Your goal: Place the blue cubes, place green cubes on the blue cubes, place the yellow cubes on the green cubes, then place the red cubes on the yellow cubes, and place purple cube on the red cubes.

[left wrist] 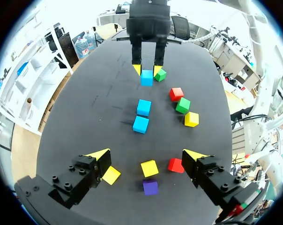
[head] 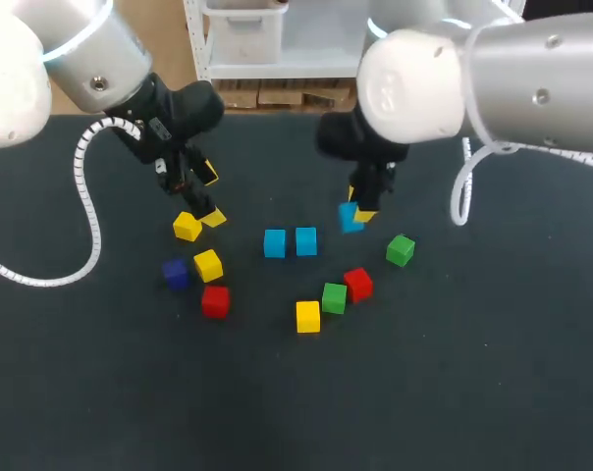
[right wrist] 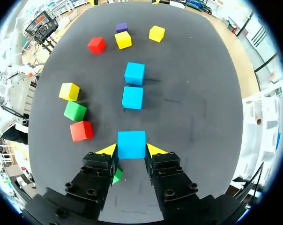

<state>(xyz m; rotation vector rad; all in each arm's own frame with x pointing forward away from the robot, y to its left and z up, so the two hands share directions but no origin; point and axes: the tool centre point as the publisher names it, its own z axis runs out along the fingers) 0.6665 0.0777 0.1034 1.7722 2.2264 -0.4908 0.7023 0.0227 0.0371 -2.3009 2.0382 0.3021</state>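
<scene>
My right gripper [head: 358, 211] is shut on a blue cube [right wrist: 131, 144], low over the black table, to the right of two blue cubes [head: 274, 243] [head: 306, 240] that lie side by side. In the right wrist view those two [right wrist: 132, 97] [right wrist: 134, 73] lie in line ahead of the held cube. My left gripper [head: 211, 196] hangs open over the table's left part, just above a yellow cube [head: 187, 227]. Below it lie a purple cube [head: 175, 273], another yellow cube [head: 207, 265] and a red cube [head: 215, 301].
Right of centre lie a yellow cube [head: 307, 316], a green cube [head: 334, 297] and a red cube [head: 357, 284] in a tight group. A second green cube [head: 401, 250] sits just right of my right gripper. The table's front third is bare black cloth [head: 296, 412].
</scene>
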